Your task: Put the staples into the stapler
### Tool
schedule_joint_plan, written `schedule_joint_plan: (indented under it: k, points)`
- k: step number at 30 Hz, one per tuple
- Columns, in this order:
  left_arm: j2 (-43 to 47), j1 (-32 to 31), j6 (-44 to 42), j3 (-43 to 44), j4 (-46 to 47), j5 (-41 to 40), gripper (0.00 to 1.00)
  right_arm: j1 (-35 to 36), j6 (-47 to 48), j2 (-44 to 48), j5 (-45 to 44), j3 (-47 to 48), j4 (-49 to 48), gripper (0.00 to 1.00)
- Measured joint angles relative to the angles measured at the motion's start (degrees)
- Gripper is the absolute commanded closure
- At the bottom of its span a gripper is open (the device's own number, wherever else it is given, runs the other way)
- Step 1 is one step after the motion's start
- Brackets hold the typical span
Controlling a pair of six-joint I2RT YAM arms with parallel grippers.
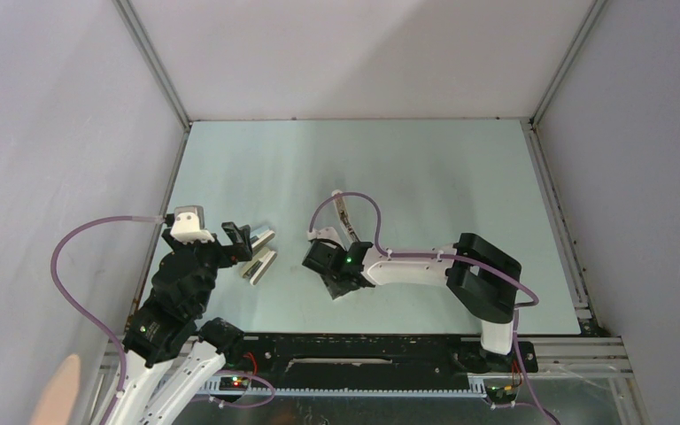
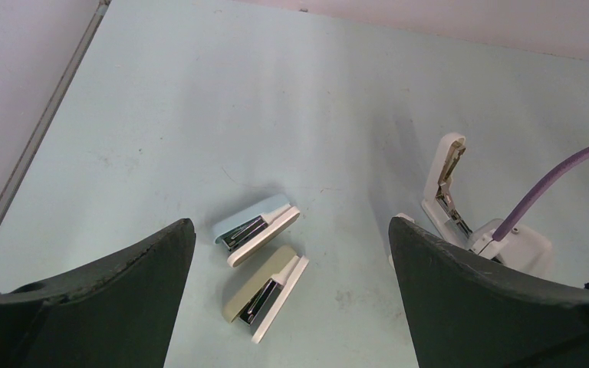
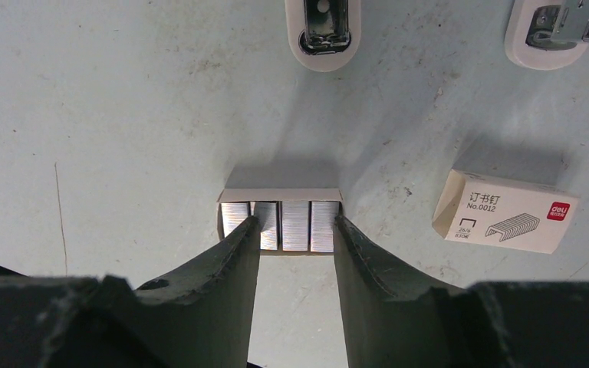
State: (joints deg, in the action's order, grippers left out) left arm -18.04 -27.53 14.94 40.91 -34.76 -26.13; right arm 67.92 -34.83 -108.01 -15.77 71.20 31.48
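The stapler (image 1: 344,215) is slim and white and lies opened on the mat behind my right gripper (image 1: 332,274). It also shows in the left wrist view (image 2: 446,178) with its metal channel exposed. The staples (image 3: 321,227) are several silver strips side by side in a small cardboard tray (image 3: 280,195). My right gripper (image 3: 296,222) is open, with its fingertips straddling the right-hand strips and its left finger (image 3: 238,253) overlapping the second strip. I cannot tell whether it touches them. My left gripper (image 1: 235,243) is open and empty, and it shows wide open in its own view (image 2: 291,224).
A blue stapler (image 2: 255,228) and an olive stapler (image 2: 267,293) lie side by side between my left fingers, also seen from above (image 1: 258,252). A staple box with a red mark (image 3: 505,211) lies right of the tray. Two white ends with metal inside (image 3: 322,27) (image 3: 554,29) sit at the top edge.
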Motion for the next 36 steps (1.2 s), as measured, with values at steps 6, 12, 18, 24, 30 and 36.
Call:
schedule_joint_plan:
  k: [6,12,18,24,30,36]
  points:
    - [-0.3,0.1,0.0,0.0,0.0,0.0,0.0,-0.1,-1.0,0.0,-0.2,0.0,0.3,0.55]
    - [-0.4,0.1,0.0,0.0,0.0,0.0,0.0,-0.1,-1.7,0.0,-0.5,0.0,0.6,0.51]
    - [-0.7,0.1,0.0,0.0,0.0,0.0,0.0,-0.4,-1.8,-0.3,0.1,0.2,0.7,0.51]
    - [-0.7,0.1,0.0,0.0,0.0,0.2,0.0,-1.2,-1.9,-0.3,2.1,-0.2,0.1,0.52]
    - [-0.7,0.2,0.0,0.0,0.0,0.7,0.0,-1.6,-1.9,-0.3,3.2,-0.2,-0.1,0.48]
    - [-0.7,0.3,0.0,0.0,0.0,0.9,0.0,-1.8,-2.3,-0.5,3.9,-0.2,-0.2,0.42]
